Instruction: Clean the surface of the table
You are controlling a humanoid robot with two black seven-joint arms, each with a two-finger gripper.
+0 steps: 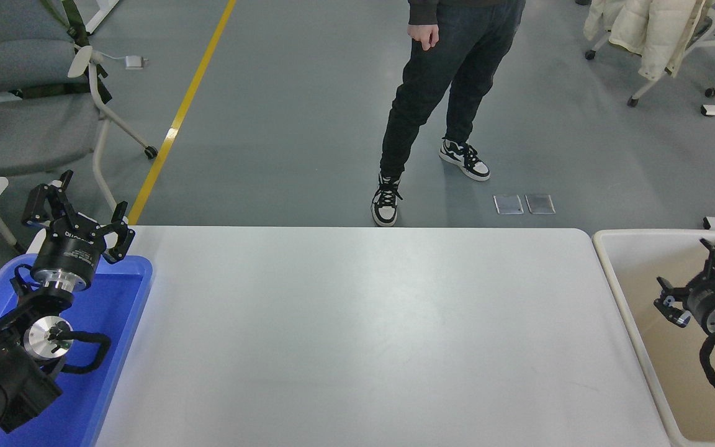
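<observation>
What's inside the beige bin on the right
The right gripper hangs open above the beige bin, over its bare floor. No item shows there. The arm covers part of the floor near the right edge, so anything lying under it is hidden.

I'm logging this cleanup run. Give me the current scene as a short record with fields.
table surface: white, nothing seen lying on it
left end effector: open, parked over the blue tray at the table's left
right end effector: open, empty, above the beige bin at the table's right
person: standing on the floor beyond the table's far edge
</observation>
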